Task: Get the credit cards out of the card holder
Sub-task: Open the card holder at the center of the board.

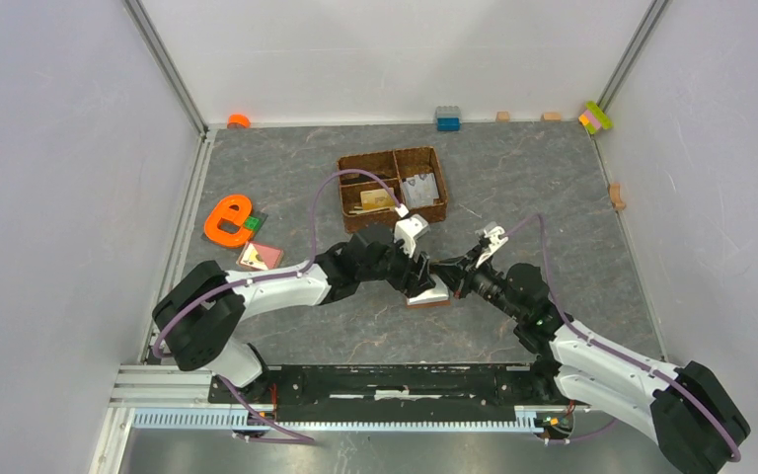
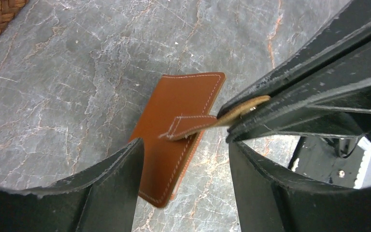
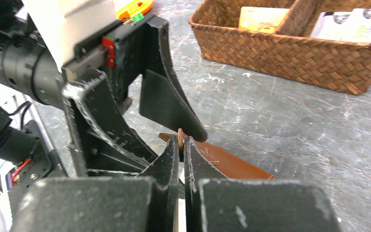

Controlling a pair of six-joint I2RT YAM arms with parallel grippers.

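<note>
One folded card holder [image 2: 171, 150], long axis diagonal in left-wrist view

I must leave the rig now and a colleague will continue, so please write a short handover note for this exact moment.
Left gripper: open, its fingers on either side of the card holder, apparently not gripping it.
Right gripper: shut on the strap of the card holder.
The card holder is held folded shut above the table between the arms.
Done: a gold card and a pale card lie in separate compartments of the woven basket.
Left: open the holder and check it. Whether any cards are inside cannot be seen.
</note>
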